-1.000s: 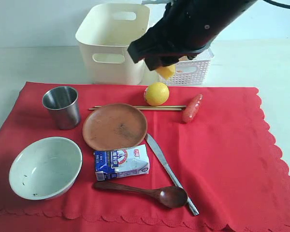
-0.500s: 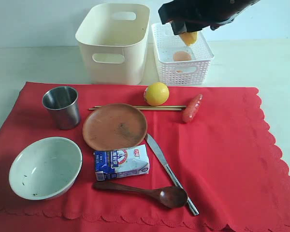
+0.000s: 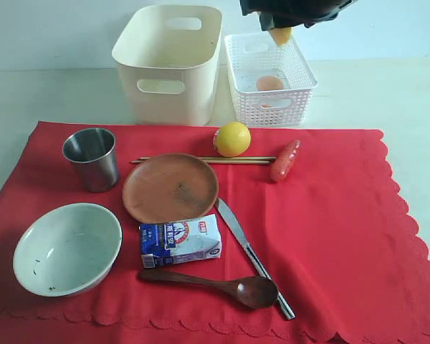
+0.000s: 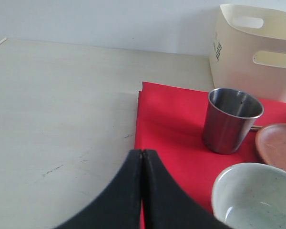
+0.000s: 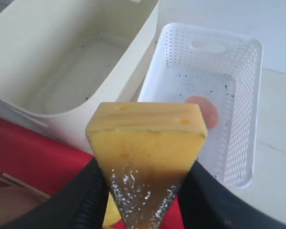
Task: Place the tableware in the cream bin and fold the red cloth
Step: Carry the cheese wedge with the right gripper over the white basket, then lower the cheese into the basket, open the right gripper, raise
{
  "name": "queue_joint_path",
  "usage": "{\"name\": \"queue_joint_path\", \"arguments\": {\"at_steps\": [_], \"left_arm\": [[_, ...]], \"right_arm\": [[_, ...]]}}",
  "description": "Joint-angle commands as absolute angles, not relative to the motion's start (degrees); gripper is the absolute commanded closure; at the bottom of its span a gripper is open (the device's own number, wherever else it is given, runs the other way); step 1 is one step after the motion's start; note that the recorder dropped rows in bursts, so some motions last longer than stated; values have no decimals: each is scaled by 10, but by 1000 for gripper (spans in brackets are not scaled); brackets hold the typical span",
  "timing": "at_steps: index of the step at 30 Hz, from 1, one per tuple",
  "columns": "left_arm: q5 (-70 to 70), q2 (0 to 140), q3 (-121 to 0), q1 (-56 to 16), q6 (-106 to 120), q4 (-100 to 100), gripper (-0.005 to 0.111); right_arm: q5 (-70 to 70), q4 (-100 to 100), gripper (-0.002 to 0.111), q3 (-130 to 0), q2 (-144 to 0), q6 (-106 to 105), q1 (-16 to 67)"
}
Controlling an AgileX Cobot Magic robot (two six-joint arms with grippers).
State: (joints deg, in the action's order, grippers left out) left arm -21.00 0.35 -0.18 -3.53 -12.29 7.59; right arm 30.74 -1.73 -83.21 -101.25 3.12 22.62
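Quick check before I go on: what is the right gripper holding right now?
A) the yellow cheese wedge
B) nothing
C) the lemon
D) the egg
A: the right wrist view shows the cheese wedge clamped in the right gripper, while the lemon lies on the red cloth and the egg sits in the white basket.

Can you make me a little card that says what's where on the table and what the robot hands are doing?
Right gripper: holds cheese wedge over white basket
Left gripper: shut, empty, near the edge of the red cloth
White basket: egg
Cream bin: nothing seen inside
On red cloth: cup, plate, bowl, spoon, knife, chopsticks, lemon, sausage, milk carton
Red cloth: flat, unfolded
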Motion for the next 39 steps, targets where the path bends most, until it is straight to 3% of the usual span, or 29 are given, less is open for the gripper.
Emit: {"name": "queue_joint_path", "arguments": {"at_steps": [1, 19, 39], "left_arm": [[-205, 0, 0, -33, -123, 73, 107], [-205, 0, 0, -33, -123, 73, 107], [-205, 0, 0, -33, -123, 73, 107]], "right_arm": [[282, -19, 108, -890, -1068, 26, 215], [263, -61, 108, -1093, -1289, 12, 159], [229, -61, 108, -1131, -1398, -50, 159]]}}
